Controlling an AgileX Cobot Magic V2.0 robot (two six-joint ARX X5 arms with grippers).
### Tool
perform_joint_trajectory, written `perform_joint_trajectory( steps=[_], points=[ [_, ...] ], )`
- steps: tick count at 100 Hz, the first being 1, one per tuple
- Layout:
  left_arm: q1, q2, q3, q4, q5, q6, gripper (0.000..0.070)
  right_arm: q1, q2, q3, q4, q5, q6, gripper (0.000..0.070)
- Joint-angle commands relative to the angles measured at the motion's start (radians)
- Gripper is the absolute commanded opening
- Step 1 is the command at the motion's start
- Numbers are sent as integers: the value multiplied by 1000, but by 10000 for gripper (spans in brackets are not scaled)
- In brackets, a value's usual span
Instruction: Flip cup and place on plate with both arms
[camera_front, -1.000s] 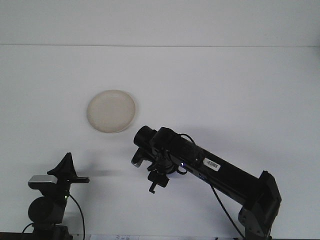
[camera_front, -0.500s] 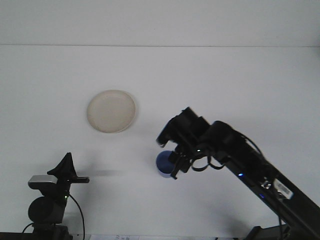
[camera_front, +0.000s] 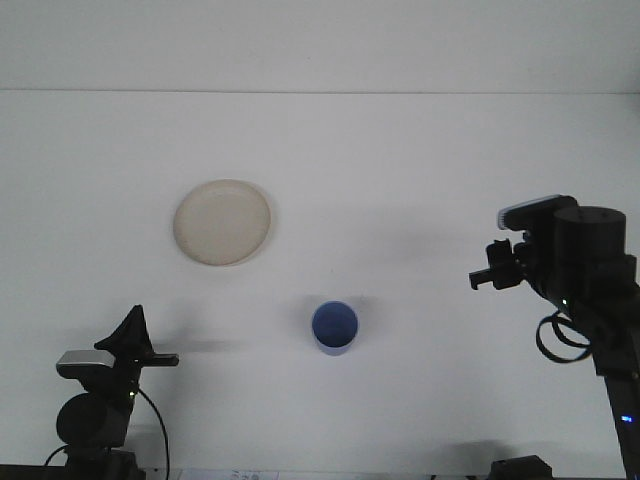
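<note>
A blue cup (camera_front: 334, 327) stands upright on the white table, its mouth facing up, with nothing touching it. The cream plate (camera_front: 222, 222) lies bare, up and to the left of the cup. My right gripper (camera_front: 485, 268) hovers at the right side, well clear of the cup, open and holding nothing. My left gripper (camera_front: 136, 313) sits low at the bottom left, its fingers together in a point, shut on nothing, below the plate and left of the cup.
The table's far edge (camera_front: 320, 92) runs across the top against a pale wall. The right arm's dark body (camera_front: 590, 270) fills the right edge of the view.
The right arm has swung from the table's middle out to the right, letting go of the blue cup, which now stands alone. The left arm has not moved.
</note>
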Motion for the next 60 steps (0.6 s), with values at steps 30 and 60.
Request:
perform_joint_trajectory(
  steps=[30,60],
  points=[
    [-2,-2,-19,10,2,4,14,-85,-411,-567,432,-4,121,287],
    [-2,-2,-15,10,2,-2,14,-85,-584,-708,521,-4,161,0]
  ],
)
